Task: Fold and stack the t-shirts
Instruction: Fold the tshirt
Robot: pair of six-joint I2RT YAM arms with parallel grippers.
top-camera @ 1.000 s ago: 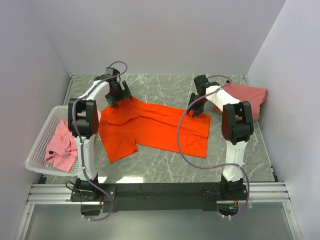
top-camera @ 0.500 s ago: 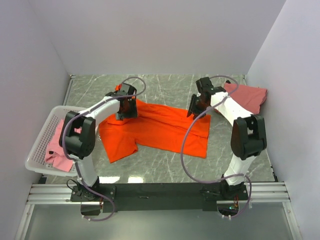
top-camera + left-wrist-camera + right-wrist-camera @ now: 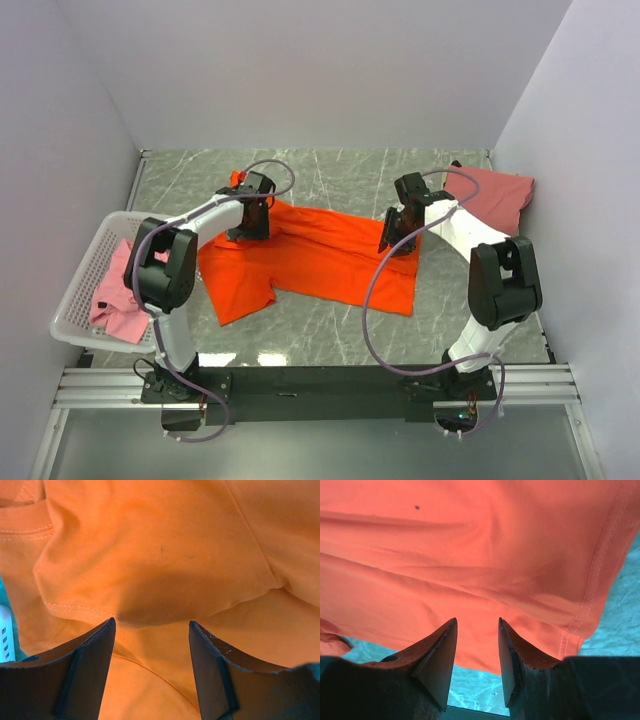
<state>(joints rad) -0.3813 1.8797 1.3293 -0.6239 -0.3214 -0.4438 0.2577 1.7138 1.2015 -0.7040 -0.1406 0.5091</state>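
Orange t-shirt [image 3: 320,262] lies spread, mostly flat, just right of the white basket [image 3: 78,290]. Its long axis runs straight away from the basket: collar end nearest it, hem end farthest. L gripper [image 3: 151,625] is over the basket-side end, midway across the shirt's width, by the near edge of a folded-over layer. Its jaws are apart, w/ a rounded fold of stitched cloth just ahead of the tips, not btwn the pads. R gripper [image 3: 477,622] is at the end away from the basket, by the hem corner. Its jaws are apart w/ a narrower gap, cloth beyond the tips, nothing visibly pinched. So each arm has its own end, no crossing needed. Prob. next: both close on that layer's near edge and carry it to the far side, opening the shirt out. The ends should lift together or the cloth skews. Lighter pink t-shirt [image 3: 115,290] lies in the basket; salmon-pink t-shirt [image 3: 495,195] lies farthest from the basket, past the hem end
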